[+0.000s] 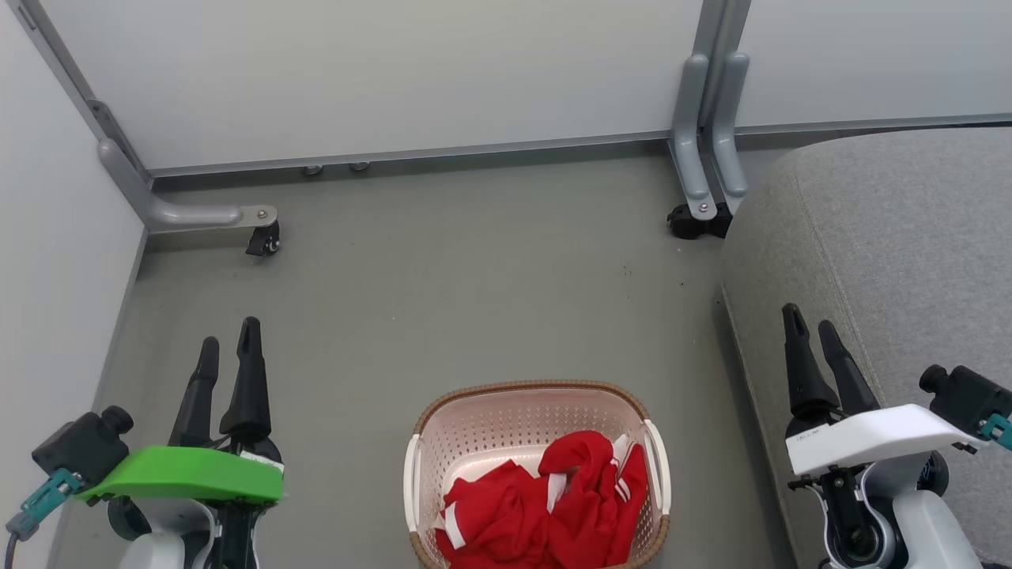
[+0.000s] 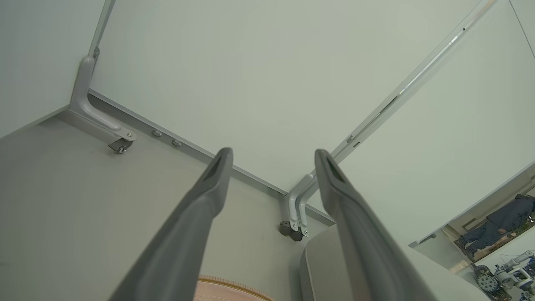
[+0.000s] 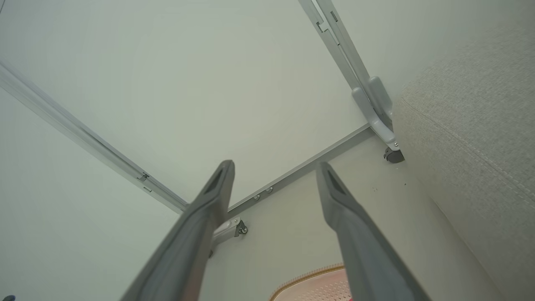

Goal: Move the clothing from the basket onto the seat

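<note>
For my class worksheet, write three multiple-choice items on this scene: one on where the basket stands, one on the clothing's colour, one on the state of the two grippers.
1. The basket stands:
A. on the floor, left of the seat
B. on the seat
C. behind the seat

2. The clothing is mainly:
A. blue
B. red
C. grey

3. The left gripper and the right gripper are:
A. shut on the clothing
B. shut, empty
C. open, empty

Key:
1 A: the basket rests on the floor, apart from the seat's edge.
2 B: red fabric with white stripes lies in the basket.
3 C: each wrist view shows a clear gap between the fingers with nothing between them.
</note>
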You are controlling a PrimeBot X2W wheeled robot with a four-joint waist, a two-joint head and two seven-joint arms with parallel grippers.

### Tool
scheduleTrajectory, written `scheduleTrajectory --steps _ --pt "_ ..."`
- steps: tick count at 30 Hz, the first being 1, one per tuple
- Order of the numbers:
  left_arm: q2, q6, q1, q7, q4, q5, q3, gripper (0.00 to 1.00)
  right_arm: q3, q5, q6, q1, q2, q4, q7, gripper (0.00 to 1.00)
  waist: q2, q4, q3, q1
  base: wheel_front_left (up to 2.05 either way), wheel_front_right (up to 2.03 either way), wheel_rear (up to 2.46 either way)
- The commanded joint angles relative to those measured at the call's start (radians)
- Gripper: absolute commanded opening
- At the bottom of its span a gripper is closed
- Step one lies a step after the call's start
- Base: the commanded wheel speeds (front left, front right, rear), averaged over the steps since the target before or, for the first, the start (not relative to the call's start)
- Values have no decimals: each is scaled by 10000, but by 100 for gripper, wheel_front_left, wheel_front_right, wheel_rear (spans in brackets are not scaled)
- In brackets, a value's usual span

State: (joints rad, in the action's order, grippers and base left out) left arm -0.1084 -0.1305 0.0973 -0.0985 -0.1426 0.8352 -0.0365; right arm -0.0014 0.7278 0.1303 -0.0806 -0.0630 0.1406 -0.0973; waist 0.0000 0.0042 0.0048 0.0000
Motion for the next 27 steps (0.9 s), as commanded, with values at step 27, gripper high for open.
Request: scheduleTrajectory --steps 27 --pt "-198 -3 -79 -790 -400 -3317 -218 100 321 -3398 5 96 15 47 -454 100 0 48 29 0 0 0 0"
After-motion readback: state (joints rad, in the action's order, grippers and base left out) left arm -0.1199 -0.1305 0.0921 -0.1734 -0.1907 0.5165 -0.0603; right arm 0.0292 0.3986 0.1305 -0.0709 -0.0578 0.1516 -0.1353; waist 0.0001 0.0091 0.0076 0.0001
